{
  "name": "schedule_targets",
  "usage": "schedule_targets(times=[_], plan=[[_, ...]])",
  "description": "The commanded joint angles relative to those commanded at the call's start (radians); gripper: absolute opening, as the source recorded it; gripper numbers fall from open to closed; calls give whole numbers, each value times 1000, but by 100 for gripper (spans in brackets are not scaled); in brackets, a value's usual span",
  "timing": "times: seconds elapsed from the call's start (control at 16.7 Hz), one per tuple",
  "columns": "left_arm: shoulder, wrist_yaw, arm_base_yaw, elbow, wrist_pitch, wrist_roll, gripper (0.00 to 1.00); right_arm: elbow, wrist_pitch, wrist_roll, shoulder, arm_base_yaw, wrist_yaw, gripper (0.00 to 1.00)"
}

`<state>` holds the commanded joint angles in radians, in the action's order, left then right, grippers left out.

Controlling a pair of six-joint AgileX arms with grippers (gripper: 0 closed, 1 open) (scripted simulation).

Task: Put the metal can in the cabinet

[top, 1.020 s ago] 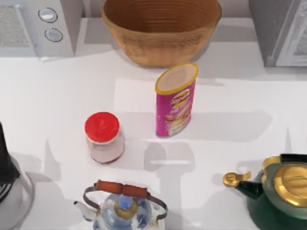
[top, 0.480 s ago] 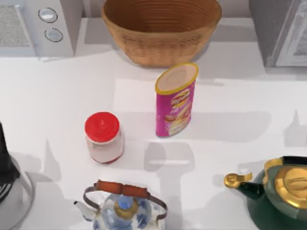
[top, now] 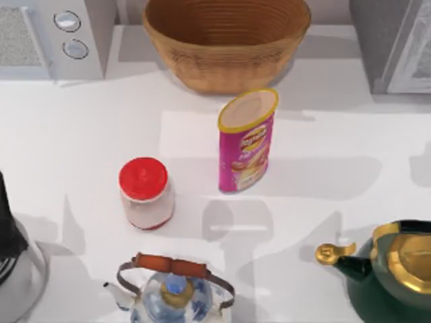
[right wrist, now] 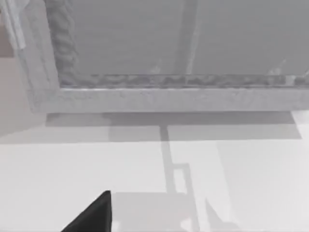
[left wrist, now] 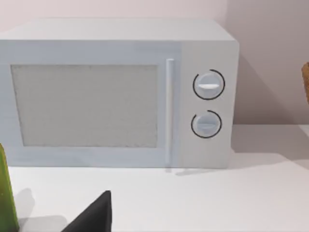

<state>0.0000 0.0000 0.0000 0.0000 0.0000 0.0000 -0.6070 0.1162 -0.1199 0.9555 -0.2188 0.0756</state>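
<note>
The metal can (top: 246,141), pink with a yellow rim, stands upright in the middle of the table, with no gripper near it. The cabinet (top: 394,40), grey and speckled with a white-framed door panel, is at the back right corner. My right gripper (right wrist: 91,216) hangs low over the white table and faces the cabinet's (right wrist: 169,99) lower front edge from close by. My left arm (top: 5,222) is parked at the left edge, and the left gripper (left wrist: 94,217) faces the white microwave (left wrist: 116,96).
A wicker basket (top: 225,40) stands at the back centre, with the microwave (top: 54,37) at the back left. A red-lidded jar (top: 145,192), a blue-and-white kettle (top: 172,289) and a green-and-gold kettle (top: 387,269) occupy the front half.
The dark handle of the green kettle is still in the top view. My right arm's shadow on the table has slid right, toward the cabinet. The can has not moved.
</note>
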Motion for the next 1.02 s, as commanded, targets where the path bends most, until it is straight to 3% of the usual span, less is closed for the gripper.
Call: schedule_targets(times=[0.48, 1.02], plan=[[0, 0, 0, 0, 0, 0, 100, -22, 13, -77, 401, -61, 83, 100], [0, 0, 0, 0, 0, 0, 100, -19, 14, -86, 450, -65, 94, 100]])
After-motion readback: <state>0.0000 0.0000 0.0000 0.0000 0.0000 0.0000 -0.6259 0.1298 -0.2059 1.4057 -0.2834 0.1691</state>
